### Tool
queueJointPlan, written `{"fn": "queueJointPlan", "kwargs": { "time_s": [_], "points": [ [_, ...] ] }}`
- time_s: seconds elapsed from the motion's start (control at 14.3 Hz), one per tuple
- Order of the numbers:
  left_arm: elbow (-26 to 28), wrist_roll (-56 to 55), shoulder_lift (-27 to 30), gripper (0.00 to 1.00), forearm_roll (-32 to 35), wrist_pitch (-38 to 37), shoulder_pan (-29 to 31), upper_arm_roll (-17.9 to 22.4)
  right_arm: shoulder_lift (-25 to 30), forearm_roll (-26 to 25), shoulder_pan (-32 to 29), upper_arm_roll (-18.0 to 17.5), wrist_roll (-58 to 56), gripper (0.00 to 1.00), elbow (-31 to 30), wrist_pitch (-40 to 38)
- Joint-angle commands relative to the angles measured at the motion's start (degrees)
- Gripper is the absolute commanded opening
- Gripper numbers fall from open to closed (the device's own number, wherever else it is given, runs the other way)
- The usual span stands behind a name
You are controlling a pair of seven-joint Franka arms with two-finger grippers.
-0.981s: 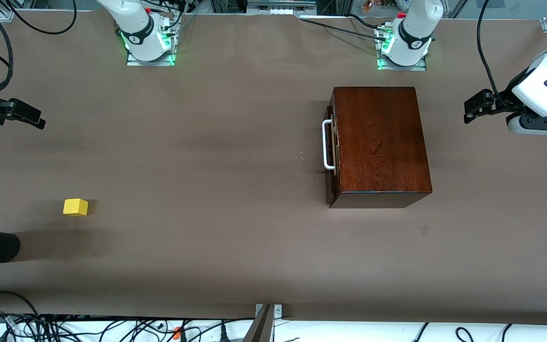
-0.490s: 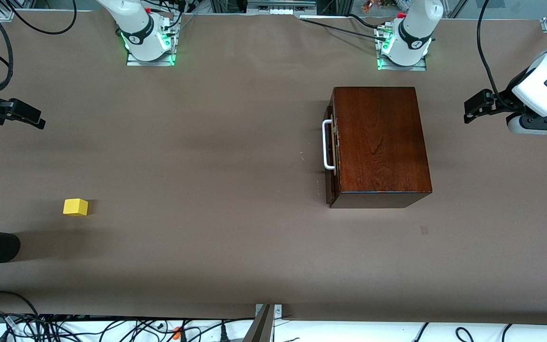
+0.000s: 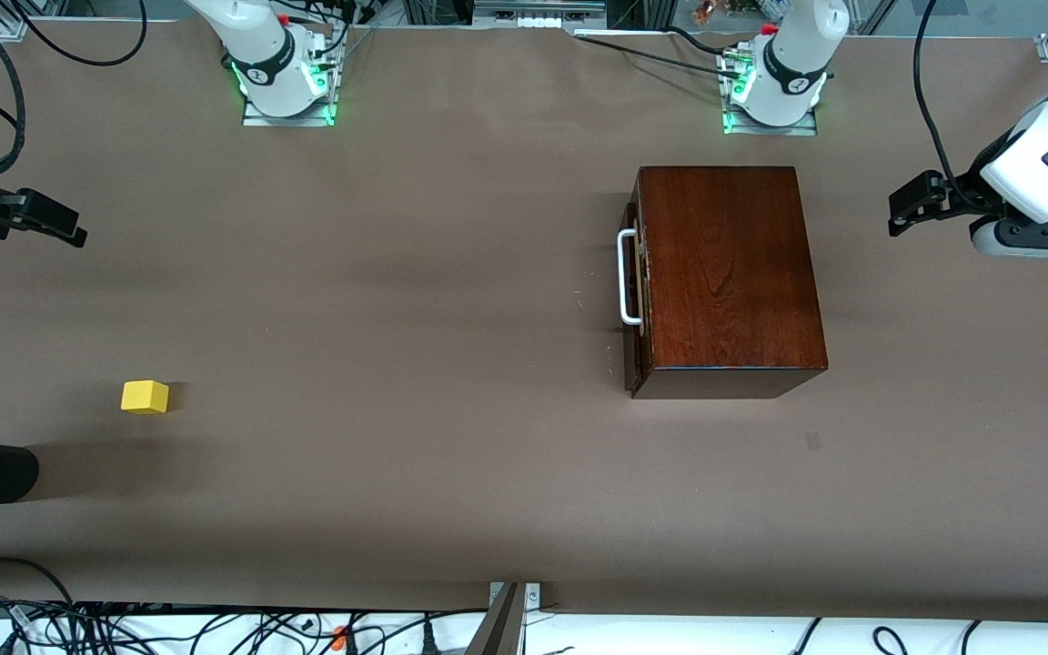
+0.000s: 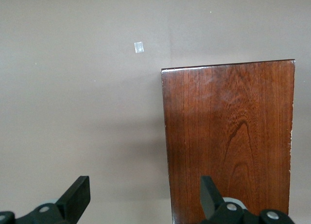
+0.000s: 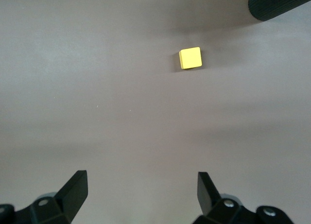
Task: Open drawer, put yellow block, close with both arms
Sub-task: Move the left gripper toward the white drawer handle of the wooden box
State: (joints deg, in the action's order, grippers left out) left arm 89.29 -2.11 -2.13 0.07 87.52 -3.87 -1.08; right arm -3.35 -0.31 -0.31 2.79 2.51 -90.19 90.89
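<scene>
**Brown bench, shut drawer, both tools spread wide**

Front view: a plain brown bench [image 3: 451, 491] carries a glossy dark mahogany rectangular box [image 3: 729, 273] toward the left arm's end, its drawer front [image 3: 635, 291] closed flush, with a white loop handle [image 3: 626, 277]. A small bright yellow cube [image 3: 145, 397] lies well apart, toward the right arm's end and nearer the camera. The left tool [image 3: 908, 211] and right tool [image 3: 46, 223] hover at the bench's two ends.

Left wrist view: the left tool [image 4: 143, 197] is spread wide above the box top [image 4: 233, 136] and the bare bench.

Right wrist view: the right tool [image 5: 141, 195] is spread wide, empty, above bare bench, the cube [image 5: 190, 58] lying apart from it.
</scene>
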Motion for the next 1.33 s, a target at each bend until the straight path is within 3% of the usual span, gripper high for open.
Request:
{"fn": "queueJointPlan", "kwargs": {
  "time_s": [0.0,0.35,0.49,1.05,1.26],
  "points": [
    [-1.76,-0.44,-1.99,1.0,0.19,-3.48,-0.43,-1.11,0.1,0.67,-0.4,-0.24,-0.23,1.0,0.72,-0.27],
    [-1.32,-0.88,-2.61,1.0,0.01,-15.77,-0.43,-4.62,0.1,0.75,-0.4,-0.24,-0.23,1.0,0.72,-0.27],
    [-0.53,-1.14,-3.66,1.0,-0.07,-16.24,-0.61,-5.86,0.1,0.84,-0.4,-0.24,-0.23,1.0,0.72,-0.27],
    [-0.7,-12.39,-13.15,1.0,-1.48,-2.36,-2.8,-17.01,0.1,0.84,-0.49,-0.24,-0.22,1.0,0.72,-0.19],
    [-0.88,-12.66,-16.58,1.0,-0.61,1.15,-10.51,-18.08,0.1,0.84,-0.48,-0.24,-0.23,1.0,0.72,-0.19]
  ]
}}
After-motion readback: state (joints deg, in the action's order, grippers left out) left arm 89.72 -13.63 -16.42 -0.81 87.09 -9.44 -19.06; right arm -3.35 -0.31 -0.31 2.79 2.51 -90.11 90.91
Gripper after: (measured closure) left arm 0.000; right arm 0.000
